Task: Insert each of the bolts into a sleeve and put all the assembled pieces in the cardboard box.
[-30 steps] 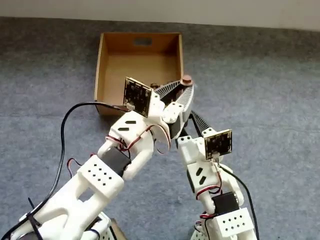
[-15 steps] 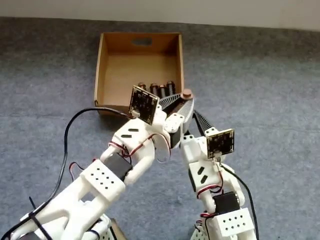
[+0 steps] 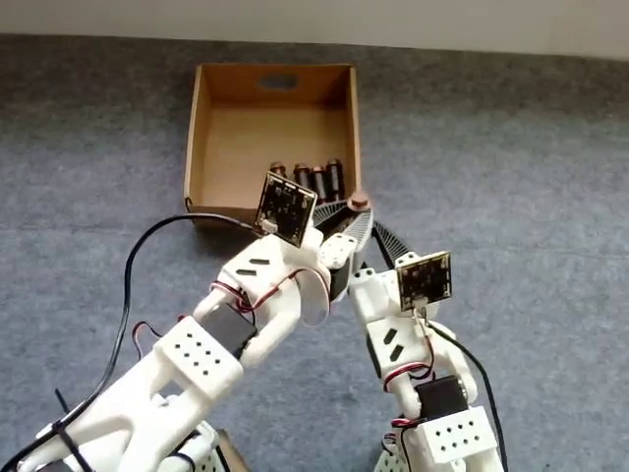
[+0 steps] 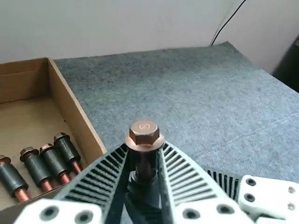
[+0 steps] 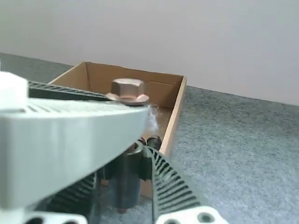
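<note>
While the high view had the bolt (image 3: 360, 201) upright just outside the cardboard box (image 3: 194, 128) wall, four assembled pieces (image 3: 310, 178) lay inside. Left wrist: left gripper (image 4: 145, 161) clamped on its shank under the head. Right wrist: right gripper (image 5: 127, 189) closed round the sleeve (image 5: 125, 177). Rigid smooth metal, likely slippery; hold mid-shank

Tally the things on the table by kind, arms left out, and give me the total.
assembled pieces in the cardboard box: 4
bolt in the left claw: 1
sleeve in the right claw: 1
cardboard box: 1
Total: 7
</note>
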Robot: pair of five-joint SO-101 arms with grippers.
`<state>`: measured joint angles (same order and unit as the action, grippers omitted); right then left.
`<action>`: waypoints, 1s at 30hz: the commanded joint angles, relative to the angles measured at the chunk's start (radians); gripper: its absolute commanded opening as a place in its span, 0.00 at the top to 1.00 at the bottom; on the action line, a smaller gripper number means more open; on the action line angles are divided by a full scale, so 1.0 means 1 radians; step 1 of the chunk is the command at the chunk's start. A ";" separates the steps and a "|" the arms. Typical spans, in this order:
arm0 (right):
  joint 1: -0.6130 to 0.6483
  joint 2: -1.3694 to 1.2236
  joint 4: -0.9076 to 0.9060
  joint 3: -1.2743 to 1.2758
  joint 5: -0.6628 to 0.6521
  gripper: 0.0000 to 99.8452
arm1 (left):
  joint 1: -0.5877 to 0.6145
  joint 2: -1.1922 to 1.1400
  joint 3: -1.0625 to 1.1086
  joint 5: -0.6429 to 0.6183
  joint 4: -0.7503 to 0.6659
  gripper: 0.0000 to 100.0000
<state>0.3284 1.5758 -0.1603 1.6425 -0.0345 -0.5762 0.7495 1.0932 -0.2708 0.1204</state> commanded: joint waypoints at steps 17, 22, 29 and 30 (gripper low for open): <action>-0.036 0.018 0.024 -0.042 -0.002 0.99 | -0.082 0.214 0.012 0.009 0.207 0.86; -0.036 0.018 0.022 -0.042 -0.002 0.99 | -0.081 0.226 0.013 0.009 0.261 0.86; -0.036 0.018 0.022 -0.028 -0.002 0.99 | -0.079 0.236 -0.013 0.011 0.265 0.86; -0.036 0.018 0.025 -0.021 -0.002 0.99 | -0.073 0.236 -0.025 0.011 0.285 0.86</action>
<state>0.3053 1.5758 -0.1588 1.6410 -0.0345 -0.6437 0.9689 1.1116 -0.2693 0.3767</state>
